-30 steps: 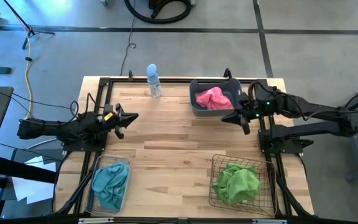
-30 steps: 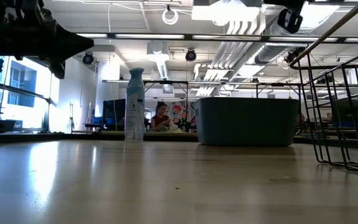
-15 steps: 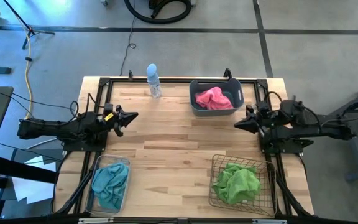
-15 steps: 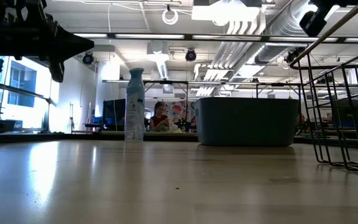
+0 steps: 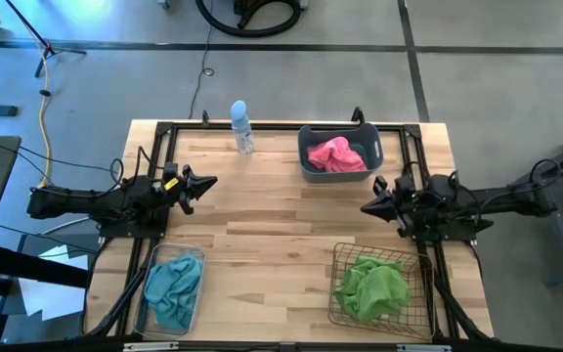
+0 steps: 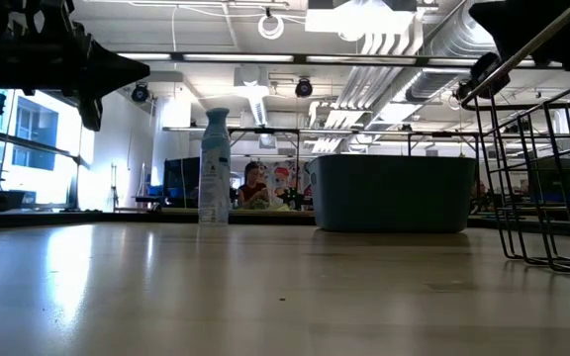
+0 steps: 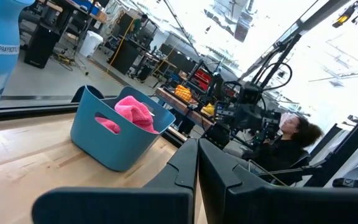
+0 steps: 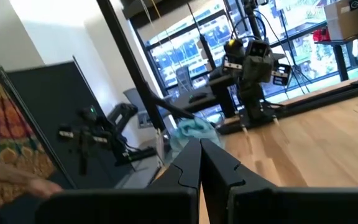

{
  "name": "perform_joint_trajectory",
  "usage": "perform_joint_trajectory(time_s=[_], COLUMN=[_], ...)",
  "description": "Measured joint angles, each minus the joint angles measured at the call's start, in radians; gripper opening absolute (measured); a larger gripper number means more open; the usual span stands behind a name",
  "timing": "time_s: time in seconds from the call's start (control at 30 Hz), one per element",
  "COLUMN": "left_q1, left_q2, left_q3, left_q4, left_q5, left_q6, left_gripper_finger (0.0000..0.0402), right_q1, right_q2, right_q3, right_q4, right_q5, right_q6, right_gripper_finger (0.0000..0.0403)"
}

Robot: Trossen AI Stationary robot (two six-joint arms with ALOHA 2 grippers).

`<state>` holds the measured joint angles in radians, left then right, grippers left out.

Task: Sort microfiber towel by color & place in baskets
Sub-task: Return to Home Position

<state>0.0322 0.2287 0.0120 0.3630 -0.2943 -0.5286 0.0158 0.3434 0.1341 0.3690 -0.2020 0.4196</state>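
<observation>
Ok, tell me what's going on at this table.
Nothing is being handled right now. The towels are sorted: the pink towel lies in the grey-blue tub, the teal towel in the clear bin, the green towel in the wire basket. The left end effector and right end effector are both shut and empty, each over its own side of the table. A spray bottle stands near the tub.

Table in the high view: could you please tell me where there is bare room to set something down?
The widest bare patch is the table middle, between the left gripper and right gripper, extending forward between the clear bin and wire basket. The bottle and tub crowd the back.
</observation>
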Motion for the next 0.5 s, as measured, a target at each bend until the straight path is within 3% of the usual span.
perform_joint_trajectory(time_s=[0.2, 0.5], left_q1=[0.0, 0.0], left_q2=[0.0, 0.0], left_q3=[0.0, 0.001], left_q4=[0.0, 0.0], left_q5=[0.0, 0.0], left_q6=[-0.001, 0.0], left_gripper_finger=[0.0, 0.0], right_q1=[-0.011, -0.035], right_q2=[-0.062, -0.266], right_q3=[-0.029, -0.065], right_q4=[-0.049, -0.166], right_q5=[0.015, 0.028], right_q6=[-0.072, -0.088], right_gripper_finger=[0.0, 0.0])
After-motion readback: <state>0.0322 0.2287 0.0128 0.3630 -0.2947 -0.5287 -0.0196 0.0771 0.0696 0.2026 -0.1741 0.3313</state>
